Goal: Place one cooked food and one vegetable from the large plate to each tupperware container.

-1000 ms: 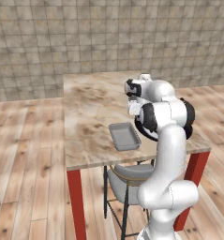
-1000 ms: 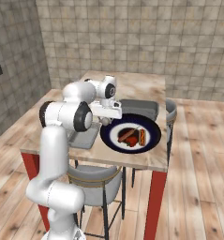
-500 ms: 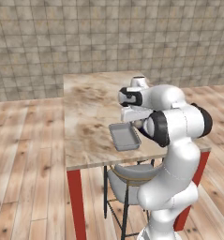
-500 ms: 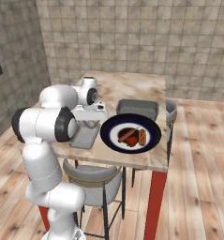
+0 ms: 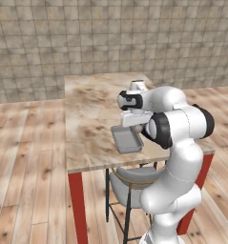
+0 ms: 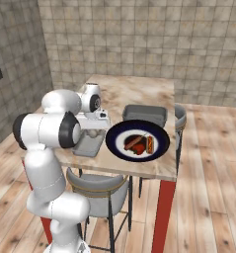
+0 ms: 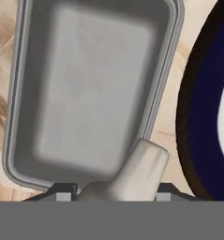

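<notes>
on a wooden tabletop (image 6: 139, 94), a big navy-rimmed plate (image 6: 137, 140) carries reddish food. one grey tray (image 6: 144, 114) sits just behind the plate, a second grey tray (image 5: 127, 139) just beside the plate toward the robot. the pincer (image 7: 114, 193) hangs over that second tray, pinching a pale, stubby piece of food (image 7: 139, 168) above its near edge.

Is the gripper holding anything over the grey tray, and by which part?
Yes: the gripper holds a pale, whitish vegetable-like piece by its lower end, above the grey rectangular tray.
</notes>
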Controlling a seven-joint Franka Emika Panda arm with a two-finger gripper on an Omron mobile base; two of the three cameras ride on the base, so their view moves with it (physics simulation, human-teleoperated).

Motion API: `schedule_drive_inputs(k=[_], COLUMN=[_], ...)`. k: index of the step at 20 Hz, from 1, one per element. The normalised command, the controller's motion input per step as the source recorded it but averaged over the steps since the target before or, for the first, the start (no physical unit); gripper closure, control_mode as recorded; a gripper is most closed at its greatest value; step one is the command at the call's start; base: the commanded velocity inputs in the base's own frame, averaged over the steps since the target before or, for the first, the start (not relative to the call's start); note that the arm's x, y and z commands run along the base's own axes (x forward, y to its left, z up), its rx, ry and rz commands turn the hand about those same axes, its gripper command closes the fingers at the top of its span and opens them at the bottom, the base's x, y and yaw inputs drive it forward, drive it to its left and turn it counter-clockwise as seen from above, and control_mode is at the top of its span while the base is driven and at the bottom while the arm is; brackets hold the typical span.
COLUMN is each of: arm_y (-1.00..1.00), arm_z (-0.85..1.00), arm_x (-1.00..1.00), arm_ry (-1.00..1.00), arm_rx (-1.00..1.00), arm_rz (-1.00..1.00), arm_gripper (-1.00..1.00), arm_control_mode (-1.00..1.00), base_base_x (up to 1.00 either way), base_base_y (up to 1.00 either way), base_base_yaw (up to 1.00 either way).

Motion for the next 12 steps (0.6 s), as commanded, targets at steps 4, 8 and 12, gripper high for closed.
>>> schedule_drive_inputs(k=[4, 8, 12], arm_y=[0.06, 0.15, 0.10], arm_z=[-0.22, -0.43, -0.40], arm_x=[0.21, 0.24, 0.18], arm_ry=[0.00, 0.00, 0.00], arm_rx=[0.00, -0.02, -0.02], arm_rz=[0.00, 0.00, 0.00], arm_gripper=[1.00, 1.00, 1.00], arm_control_mode=[-1.00, -1.00, -1.00], base_base_x=[0.00, 0.00, 0.00], base_base_y=[0.00, 0.00, 0.00], base_base_yaw=[0.00, 0.00, 0.00])
